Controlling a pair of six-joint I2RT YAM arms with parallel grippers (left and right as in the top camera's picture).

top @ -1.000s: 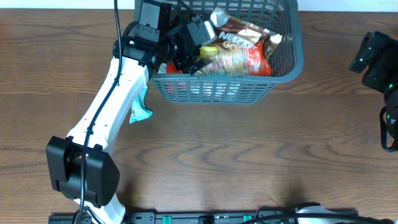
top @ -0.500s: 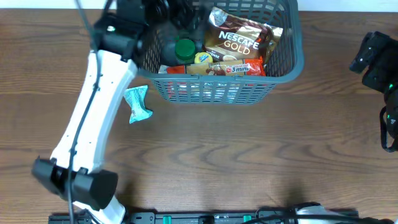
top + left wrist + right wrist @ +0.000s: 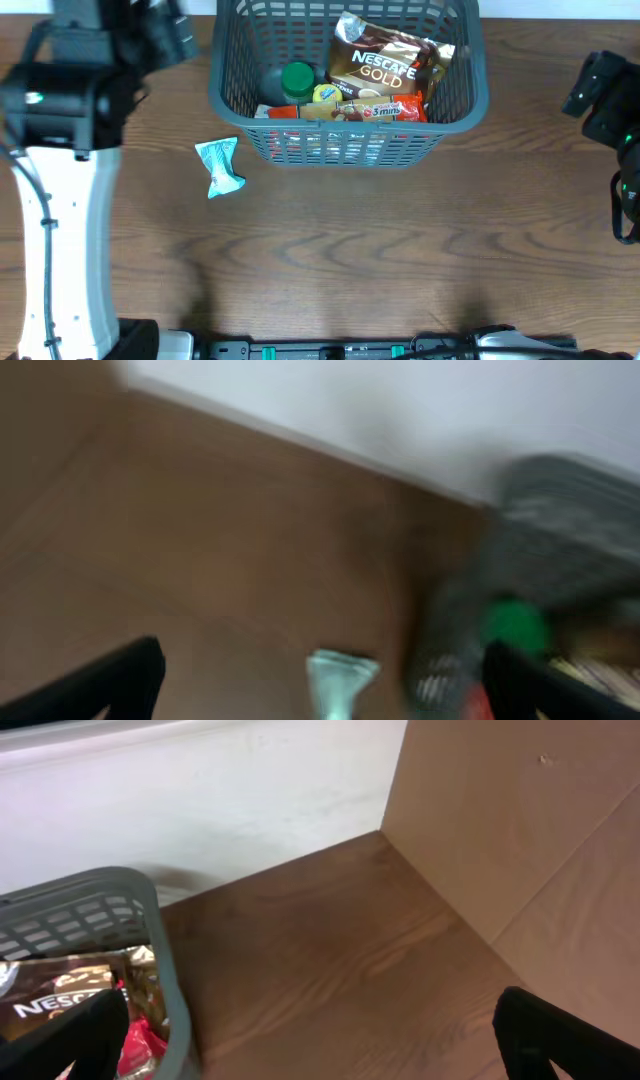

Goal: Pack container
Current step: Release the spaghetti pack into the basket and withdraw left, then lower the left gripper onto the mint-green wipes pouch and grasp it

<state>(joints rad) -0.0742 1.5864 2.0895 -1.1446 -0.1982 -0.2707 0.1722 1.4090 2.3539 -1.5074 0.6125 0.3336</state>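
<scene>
While left gripper (image 3: pixel 322 660) and right gripper (image 3: pixel 310 1005) gape empty, container (image 3: pixel 345 147) sits on wood-grain table (image 3: pixel 400 250); white wall (image 3: pixel 200 810) behind.

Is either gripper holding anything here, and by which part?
Nothing is held. Both the left gripper and right gripper are open and empty; the teal packet lies loose on the table beside the container.

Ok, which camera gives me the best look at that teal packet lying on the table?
The overhead view: the teal packet shows whole and sharp on the table, just left of the basket. The left wrist view catches it blurred and cut off at the bottom edge. The right wrist view misses it.
</scene>
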